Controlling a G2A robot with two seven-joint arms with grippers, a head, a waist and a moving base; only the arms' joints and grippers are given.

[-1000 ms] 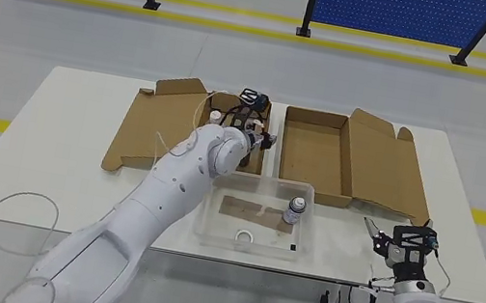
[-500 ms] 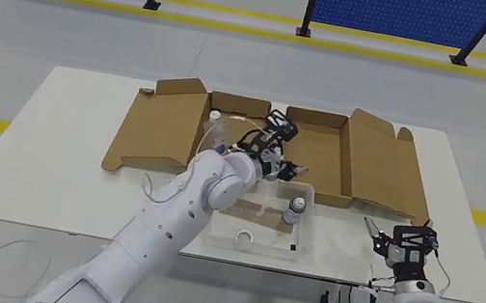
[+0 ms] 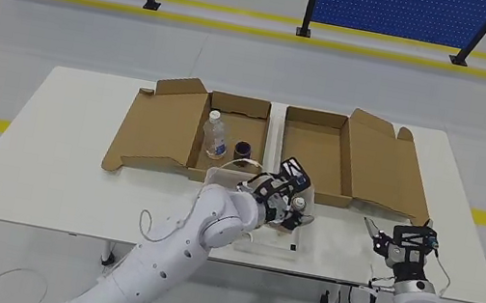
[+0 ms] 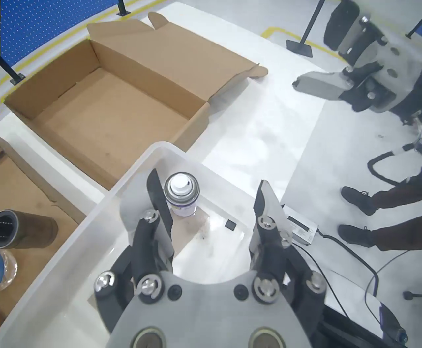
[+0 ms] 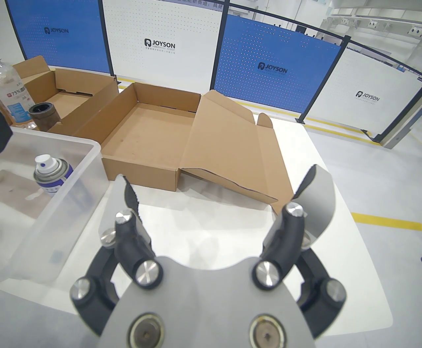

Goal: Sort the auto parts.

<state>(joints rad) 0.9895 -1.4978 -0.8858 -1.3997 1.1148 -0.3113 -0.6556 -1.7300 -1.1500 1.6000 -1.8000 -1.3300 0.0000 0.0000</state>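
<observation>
My left gripper (image 4: 208,184) hangs over the far right corner of the bin (image 4: 138,164), jaws spread wide and holding nothing. The can (image 4: 182,194) stands upright in that corner on a cardboard sheet (image 4: 191,230), just beside 1 finger (image 4: 158,191); I cannot tell whether they touch. From the top view, the gripper (image 3: 296,200) covers most of the can (image 3: 296,206).

My right gripper (image 5: 220,179) is also open and empty. It sits at the table's (image 3: 67,150) near right edge (image 3: 401,240), well apart from the bin (image 5: 66,141).

2 open boxes lie behind the bin. The left box (image 3: 165,123) holds a bottle (image 3: 215,135) and a dark cylinder (image 3: 242,150), both upright and near each other. The right box (image 3: 316,155) lies just beside the bin's far right corner, its lid flap folded out to the right.
</observation>
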